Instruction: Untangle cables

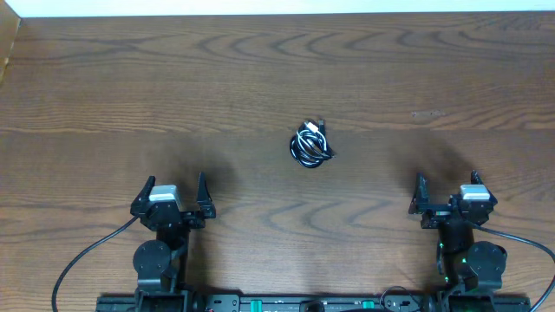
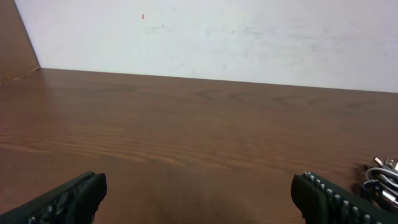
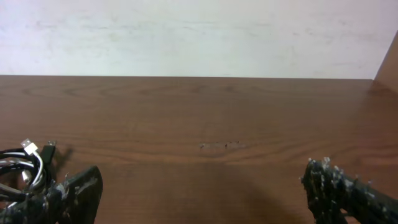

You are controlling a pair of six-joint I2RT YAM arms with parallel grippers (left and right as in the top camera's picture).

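The cables (image 1: pixel 310 144) lie as one small knotted bundle of black and white cords near the middle of the wooden table (image 1: pixel 260 78). In the left wrist view the cables (image 2: pixel 380 180) peek in at the right edge; in the right wrist view the cables (image 3: pixel 23 168) sit at the far left, a white plug on top. My left gripper (image 1: pixel 173 192) stands open near the front left, nothing between its fingers. My right gripper (image 1: pixel 447 191) is open near the front right, also holding nothing. Both are well short of the bundle.
A white wall (image 2: pixel 217 37) runs along the table's far edge. Thick black wires (image 1: pixel 82 256) trail from the grippers toward the front edge. A brown board (image 1: pixel 9 39) stands at the far left corner.
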